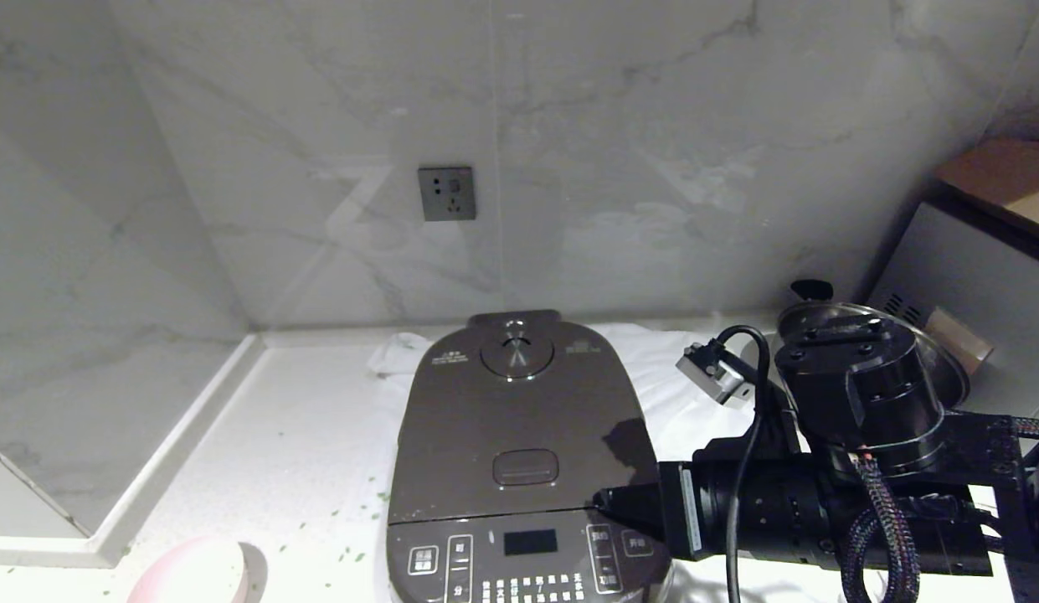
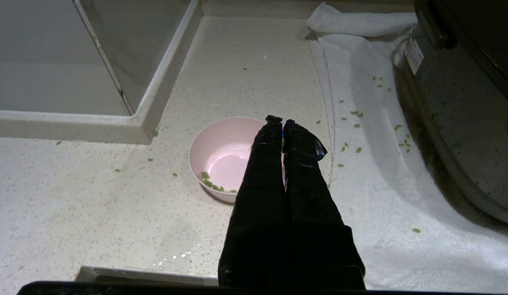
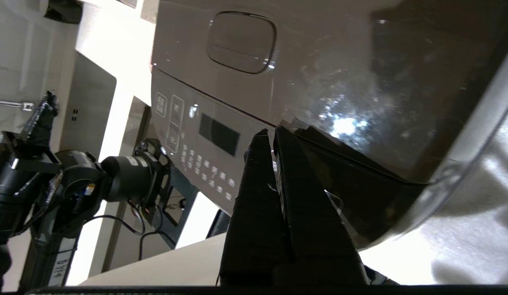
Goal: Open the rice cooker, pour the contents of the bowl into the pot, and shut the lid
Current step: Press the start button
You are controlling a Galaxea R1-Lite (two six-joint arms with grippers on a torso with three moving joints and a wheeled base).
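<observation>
place: home kitchen | evidence: marble-tiled wall (image 1: pixel 653 167), wall socket (image 1: pixel 446 193), speckled countertop (image 1: pixel 301 469), rice cooker (image 1: pixel 519 452)

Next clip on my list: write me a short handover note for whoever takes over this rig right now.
Left gripper: fingers shut, empty, hanging above the bowl.
Right gripper: fingers shut, empty, tips at the front right edge of the lid.
Rice cooker: on the white cloth, lid down.
Bowl: on the counter to the cooker's left, nearly empty, with a few green bits inside; more bits lie scattered on counter and cloth.
Done, judging by this: bowl looks emptied, lid looks closed.
Left: confirm the lid has latched, then pull the right arm back.
</observation>
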